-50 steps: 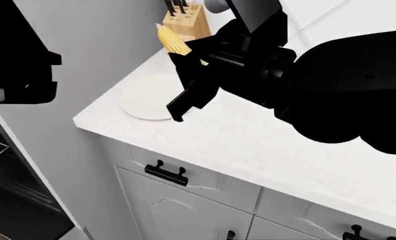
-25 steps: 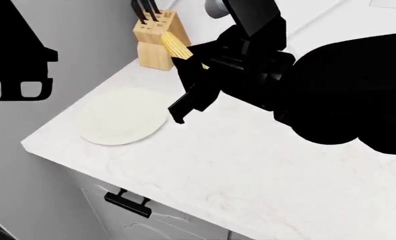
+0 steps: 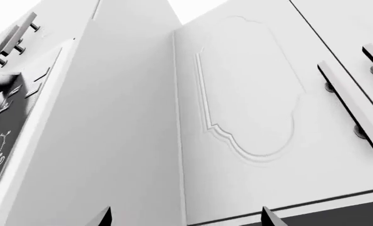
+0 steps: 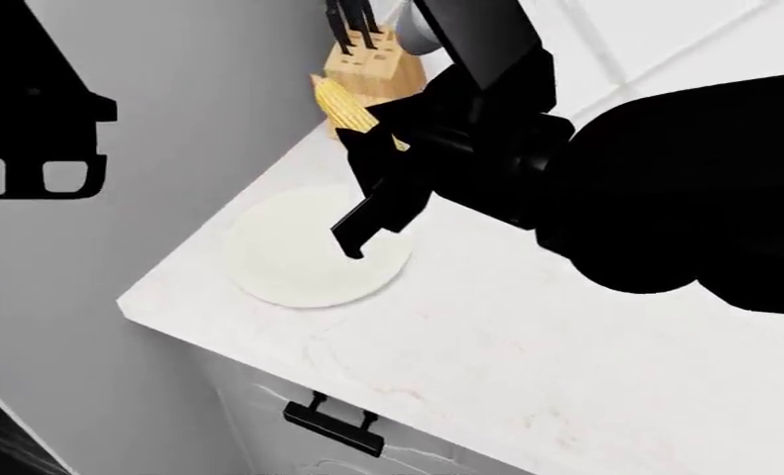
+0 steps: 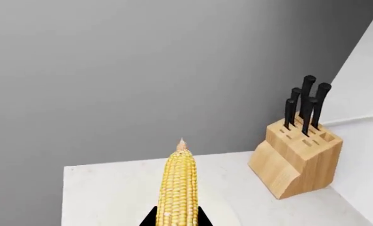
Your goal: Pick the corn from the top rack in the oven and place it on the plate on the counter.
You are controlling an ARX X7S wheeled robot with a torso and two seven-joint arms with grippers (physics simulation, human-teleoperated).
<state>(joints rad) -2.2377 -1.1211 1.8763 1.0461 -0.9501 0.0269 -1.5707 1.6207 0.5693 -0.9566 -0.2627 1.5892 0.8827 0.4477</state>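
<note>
The yellow corn (image 4: 343, 107) sticks out of my right gripper (image 4: 361, 148), which is shut on its thick end and holds it above the white marble-look counter (image 4: 538, 336). In the right wrist view the corn (image 5: 179, 188) points away from the camera between the two black jaws. The round cream plate (image 4: 293, 262) lies on the counter near its corner, just below and left of the gripper's lower finger (image 4: 355, 233). My left gripper (image 3: 186, 219) is open with nothing in it, facing white cabinet doors (image 3: 249, 94). The top rack is out of view. An oven control panel (image 3: 1, 122) shows at the edge.
A wooden knife block (image 4: 372, 54) with black-handled knives stands at the wall behind the plate, also in the right wrist view as the knife block (image 5: 296, 160). Black handles (image 4: 329, 421) sit on the cabinets under the counter. A grey wall (image 4: 181, 89) runs beside the counter's end.
The head view has shifted, and the plate now lies nearer my right gripper but still mostly off to its left. The corn stays held in that gripper.
</note>
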